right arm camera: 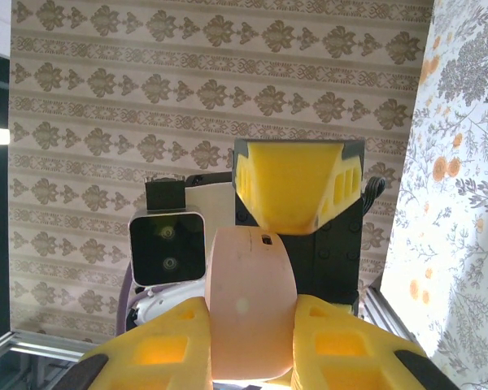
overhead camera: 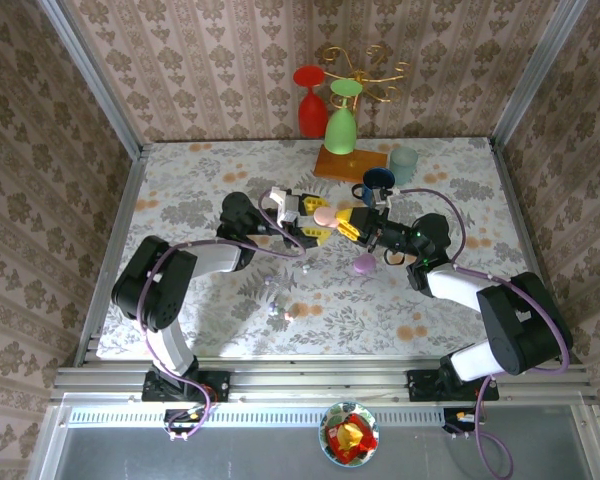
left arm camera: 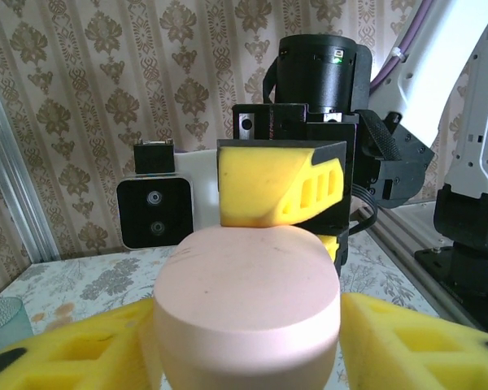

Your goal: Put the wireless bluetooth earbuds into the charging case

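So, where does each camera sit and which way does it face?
Top external: above, behind the arm bases, looking down on the floral table; both arms, left claw, right claw.
Left wrist: level, facing the right claw; own yellow fingers.
Right wrist: rolled sideways, facing the left claw; own yellow fingers.
Shared: all see the pale pink pebble-shaped plastic case the right claw grips.

I see bright, even light. A white strip glares along the table (overhead camera: 180,190) edge. Close yellow fingers (left arm camera: 57,357) look fuzzy.
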Robot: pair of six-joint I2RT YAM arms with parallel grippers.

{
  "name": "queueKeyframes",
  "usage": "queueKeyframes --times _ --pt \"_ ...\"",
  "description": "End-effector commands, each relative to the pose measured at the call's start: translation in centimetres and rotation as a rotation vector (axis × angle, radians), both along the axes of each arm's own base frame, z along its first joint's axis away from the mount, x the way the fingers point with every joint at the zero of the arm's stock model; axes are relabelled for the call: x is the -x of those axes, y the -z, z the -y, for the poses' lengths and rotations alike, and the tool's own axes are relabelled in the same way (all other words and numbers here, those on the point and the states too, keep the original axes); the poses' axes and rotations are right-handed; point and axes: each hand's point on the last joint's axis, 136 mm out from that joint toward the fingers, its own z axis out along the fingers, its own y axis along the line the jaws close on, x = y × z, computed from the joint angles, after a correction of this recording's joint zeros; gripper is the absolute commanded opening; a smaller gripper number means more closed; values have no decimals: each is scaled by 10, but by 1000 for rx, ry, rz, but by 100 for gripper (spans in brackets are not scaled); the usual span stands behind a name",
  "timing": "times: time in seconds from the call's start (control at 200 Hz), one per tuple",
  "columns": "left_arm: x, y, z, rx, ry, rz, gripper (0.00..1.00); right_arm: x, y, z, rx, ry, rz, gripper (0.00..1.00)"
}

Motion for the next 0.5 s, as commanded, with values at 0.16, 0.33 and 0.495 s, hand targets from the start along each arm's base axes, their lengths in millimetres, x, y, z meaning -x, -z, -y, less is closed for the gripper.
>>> queueKeyframes --times 0.16,0.33,0.495 --pt "5 -6 2 6 50 15 38 2 -16 -4 -4 -25 62 10" --pt "7 -8 2 7 63 23 29 0 -13 -4 19 -16 60 19" --pt "0 -4 -2 -2 40 -25 29 -2 -15 4 83 32 104 61"
